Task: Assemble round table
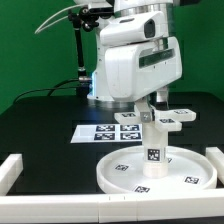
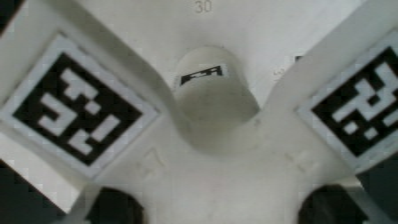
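Observation:
The large rimmed round disc (image 1: 120,172) lies on the black table at the front. The short cylindrical leg (image 1: 153,140) stands upright on the disc's middle, a tag on its side. My gripper (image 1: 148,112) comes down from above and is shut on the cross-shaped foot piece. In the wrist view the leg (image 2: 210,110) runs away from my gripper (image 2: 231,205). The dark fingertips (image 2: 116,206) sit tight against both sides of the foot piece. The foot piece with two big tags fills the foreground. The cross-shaped foot piece (image 1: 176,117) sits on top of the leg.
The marker board (image 1: 105,131) lies flat behind the disc. White border rails run along the left (image 1: 10,170), the right (image 1: 215,155) and the front edge (image 1: 60,212). The arm's white body (image 1: 135,60) hangs over the middle.

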Controlling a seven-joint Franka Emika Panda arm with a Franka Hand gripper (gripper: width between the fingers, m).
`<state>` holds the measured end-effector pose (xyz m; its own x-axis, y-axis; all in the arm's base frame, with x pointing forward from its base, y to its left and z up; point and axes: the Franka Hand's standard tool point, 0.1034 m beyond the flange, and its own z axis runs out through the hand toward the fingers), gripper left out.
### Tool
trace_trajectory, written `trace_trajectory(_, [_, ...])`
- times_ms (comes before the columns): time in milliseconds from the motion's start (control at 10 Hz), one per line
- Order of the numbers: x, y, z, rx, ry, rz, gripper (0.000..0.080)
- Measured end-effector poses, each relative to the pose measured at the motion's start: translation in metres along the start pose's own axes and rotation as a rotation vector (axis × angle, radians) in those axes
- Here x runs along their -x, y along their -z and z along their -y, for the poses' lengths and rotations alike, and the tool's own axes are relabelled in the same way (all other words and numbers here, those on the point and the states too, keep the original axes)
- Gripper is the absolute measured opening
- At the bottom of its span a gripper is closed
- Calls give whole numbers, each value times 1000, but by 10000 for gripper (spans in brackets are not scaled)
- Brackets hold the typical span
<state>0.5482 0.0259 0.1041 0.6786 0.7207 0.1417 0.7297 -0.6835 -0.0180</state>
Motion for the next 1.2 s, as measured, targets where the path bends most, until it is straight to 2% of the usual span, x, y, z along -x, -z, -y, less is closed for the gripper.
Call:
trace_trajectory(300, [5, 0, -5, -21, -284, -45, 439])
trace_trajectory(1200, [0, 3, -9, -16, -907, -77, 439])
